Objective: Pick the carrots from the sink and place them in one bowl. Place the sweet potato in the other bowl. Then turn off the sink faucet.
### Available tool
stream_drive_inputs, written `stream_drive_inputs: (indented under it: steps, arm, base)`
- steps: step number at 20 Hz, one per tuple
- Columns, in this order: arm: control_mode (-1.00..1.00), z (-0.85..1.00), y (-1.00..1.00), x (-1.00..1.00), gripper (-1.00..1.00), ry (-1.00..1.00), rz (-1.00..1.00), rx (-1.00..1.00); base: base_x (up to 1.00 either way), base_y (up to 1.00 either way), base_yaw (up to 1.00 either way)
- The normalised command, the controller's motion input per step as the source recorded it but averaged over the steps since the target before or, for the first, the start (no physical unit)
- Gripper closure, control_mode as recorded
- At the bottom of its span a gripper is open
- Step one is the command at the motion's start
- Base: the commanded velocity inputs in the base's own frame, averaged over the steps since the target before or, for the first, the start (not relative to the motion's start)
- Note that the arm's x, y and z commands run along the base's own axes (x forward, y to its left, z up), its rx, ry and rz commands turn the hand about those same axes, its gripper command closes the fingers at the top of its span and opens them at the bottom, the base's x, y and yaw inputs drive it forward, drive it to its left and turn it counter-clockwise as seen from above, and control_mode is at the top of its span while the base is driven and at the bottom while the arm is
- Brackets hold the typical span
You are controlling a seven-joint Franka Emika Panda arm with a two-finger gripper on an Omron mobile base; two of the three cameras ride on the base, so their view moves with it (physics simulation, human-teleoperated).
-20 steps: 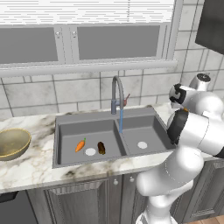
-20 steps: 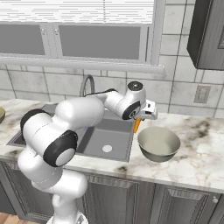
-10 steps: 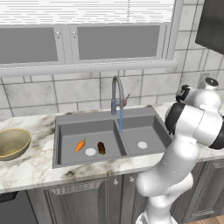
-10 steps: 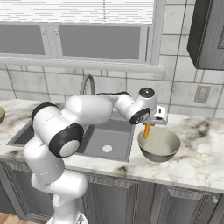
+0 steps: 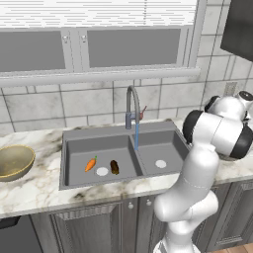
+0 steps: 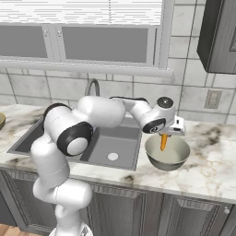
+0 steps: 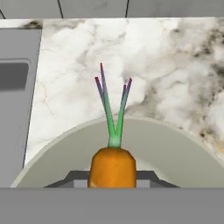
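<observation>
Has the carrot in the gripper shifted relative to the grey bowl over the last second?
Yes. The held carrot has moved right from the sink's edge and now hangs over the grey bowl, with the gripper shut on it.

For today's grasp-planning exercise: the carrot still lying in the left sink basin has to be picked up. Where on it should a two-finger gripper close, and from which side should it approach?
Grip the carrot across its thick orange body, just below the green top, coming straight down from above. It lies flat on the floor of the sink, apart from the drain and the sweet potato, so its sides are free. The jaws should close across its width, since the tapered tip would likely slip.
</observation>
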Motion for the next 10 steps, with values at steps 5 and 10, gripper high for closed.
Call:
stream_drive_inputs:
  steps: [5, 10]
  arm:
    - [-1.0, -0.39, -0.06, 0.0, 1.0, 0.14, -0.01, 0.0]
    - [-1.0, -0.14, -0.05, 0.0, -1.0, 0.08, -0.03, 0.0]
  base:
    - [0.0, 0.0, 0.0]
    - [0.0, 0.0, 0.0]
